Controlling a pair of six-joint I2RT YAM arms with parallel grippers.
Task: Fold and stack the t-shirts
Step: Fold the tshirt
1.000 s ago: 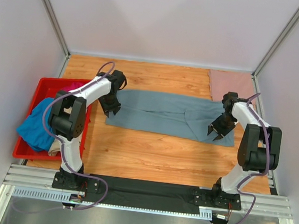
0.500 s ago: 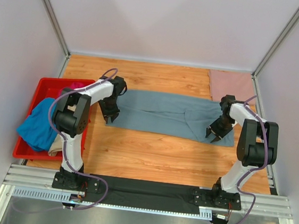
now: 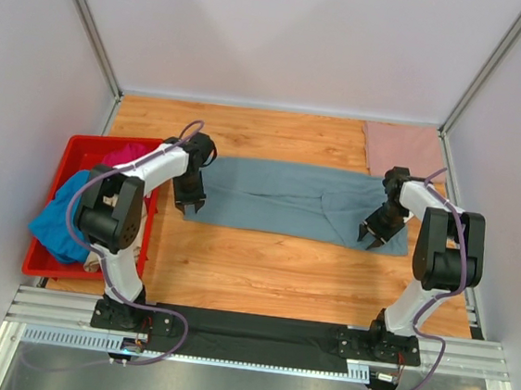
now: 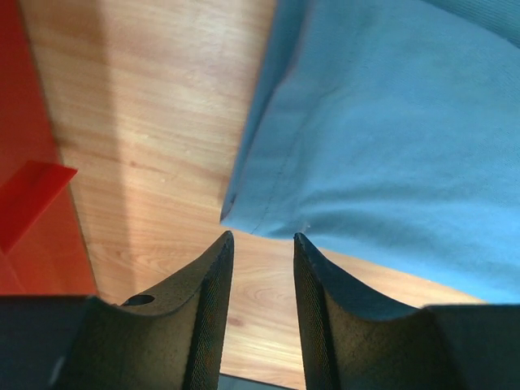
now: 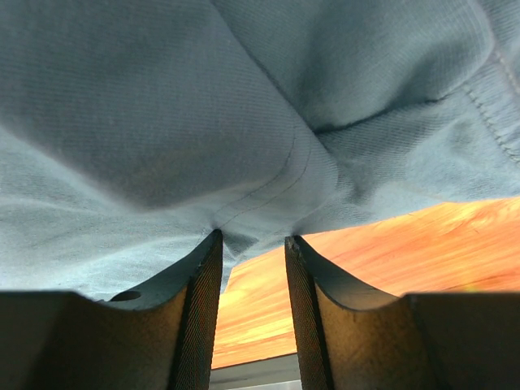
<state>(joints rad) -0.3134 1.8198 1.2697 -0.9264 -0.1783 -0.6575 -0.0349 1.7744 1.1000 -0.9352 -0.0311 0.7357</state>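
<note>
Right now I judge we are at the start of the next fold on the slate grey-blue t-shirt (image 3: 288, 198), which lies flat as a long band across the middle of the wooden table (image 3: 261, 279), already doubled lengthwise by the look of its straight edges. It is a soft, matte knit with a stitched hem and a few shallow creases near its right end, where a seam bunches up. The left gripper (image 4: 262, 244) hangs at the shirt's near-left corner with its jaws partly apart and nothing between them, the hem corner just beyond the tips. The right gripper (image 5: 252, 240) sits at the shirt's near-right corner, jaws likewise partly apart, the cloth edge right at the tips and bare wood showing through the gap, so I read it as not yet pinching. The next move, as I see it, calls for each tip to slide under its corner and close on both layers together, then lift evenly so the band does not skew. Beyond the shirt's far-right corner a dusty-pink t-shirt (image 3: 401, 146) lies folded flat. Left of the shirt stands a rigid, glossy red bin (image 3: 79, 146), holding a crumpled bright blue t-shirt (image 3: 61, 216) that spills over its edge, a magenta one (image 3: 125, 155) and a beige one (image 3: 95, 257).
</note>
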